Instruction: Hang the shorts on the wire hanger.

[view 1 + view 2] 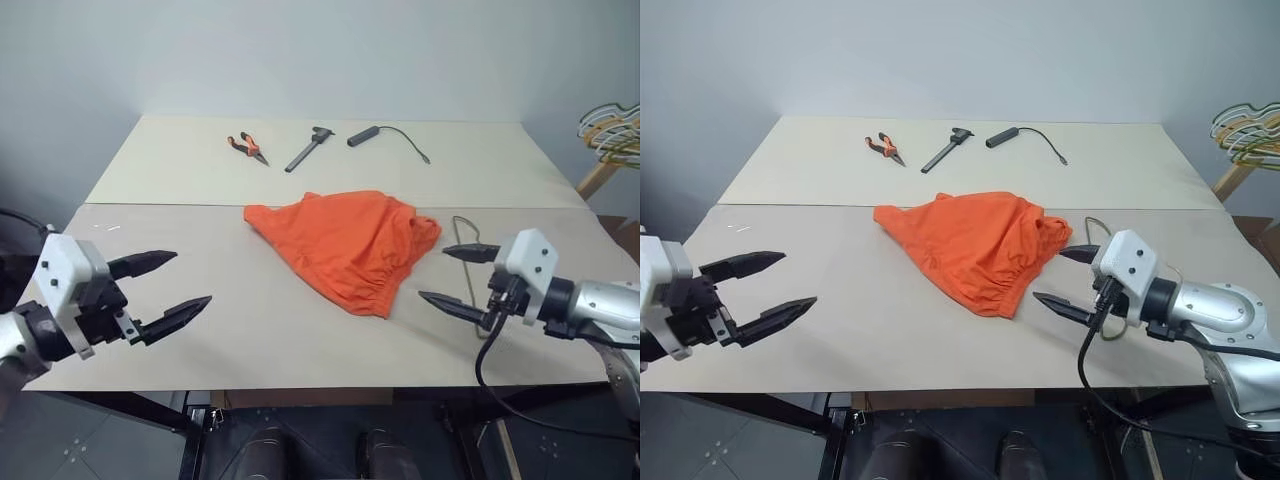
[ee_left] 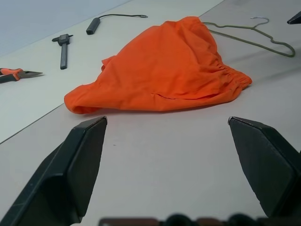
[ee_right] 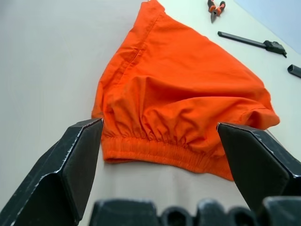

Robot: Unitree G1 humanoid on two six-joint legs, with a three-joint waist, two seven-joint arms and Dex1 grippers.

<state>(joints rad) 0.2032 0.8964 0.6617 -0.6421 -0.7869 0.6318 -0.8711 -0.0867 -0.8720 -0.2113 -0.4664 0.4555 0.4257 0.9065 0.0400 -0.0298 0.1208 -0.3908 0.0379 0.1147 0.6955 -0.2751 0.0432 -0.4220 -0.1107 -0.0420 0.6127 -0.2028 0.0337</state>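
Observation:
The orange shorts (image 1: 345, 243) lie crumpled in the middle of the table, gathered waistband toward the front right. The thin wire hanger (image 2: 249, 35) lies flat just beyond them on the right, partly hidden behind my right gripper in the head views. My left gripper (image 1: 172, 282) hovers open over the table's front left, well apart from the shorts. My right gripper (image 1: 455, 275) hovers open just right of the waistband, pointing at it, with nothing between its fingers.
At the back of the table (image 1: 150, 230) lie orange-handled pliers (image 1: 247, 148), a dark hammer-like tool (image 1: 308, 148) and a black cable with a cylindrical handle (image 1: 385, 136). Coloured hangers on a wooden rack (image 1: 610, 135) stand off the table's right edge.

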